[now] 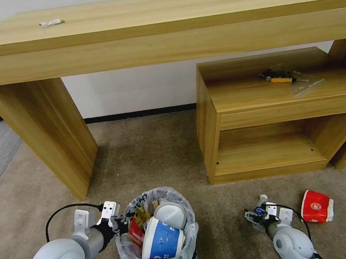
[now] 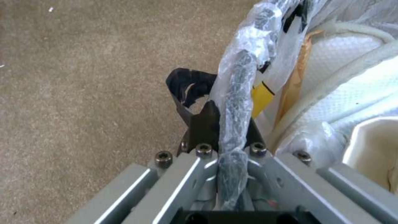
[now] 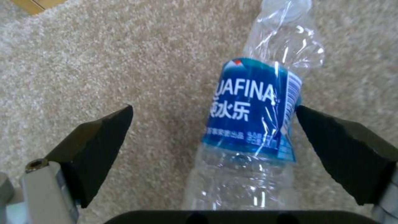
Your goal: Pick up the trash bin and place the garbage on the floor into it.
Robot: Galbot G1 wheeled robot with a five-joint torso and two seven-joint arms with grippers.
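One trash bin (image 1: pixel 157 237) is counted at the lower centre of the head view. Inside it, one blue-white paper cup (image 1: pixel 161 238), one white slipper (image 1: pixel 170 214) and one red wrapper (image 1: pixel 135 232) can be made out; further contents cannot be counted. On the floor (image 1: pixel 150 155), two pieces of litter are seen at lower right: one clear bottle (image 3: pixel 253 124) and one red-white carton (image 1: pixel 317 206). Two tools are counted, the left tool (image 1: pixel 120 223) and the right tool (image 1: pixel 252 215). One worktop (image 1: pixel 172 11) carries one small white item (image 1: pixel 51 22).

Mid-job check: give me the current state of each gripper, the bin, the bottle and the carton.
left gripper: shut on the trash bin rim.
trash bin: upright, nearly full.
right gripper: open, straddling the bottle.
bottle: crushed, lying on the carpet, not gripped.
red-white carton: on the carpet, beside the right gripper.
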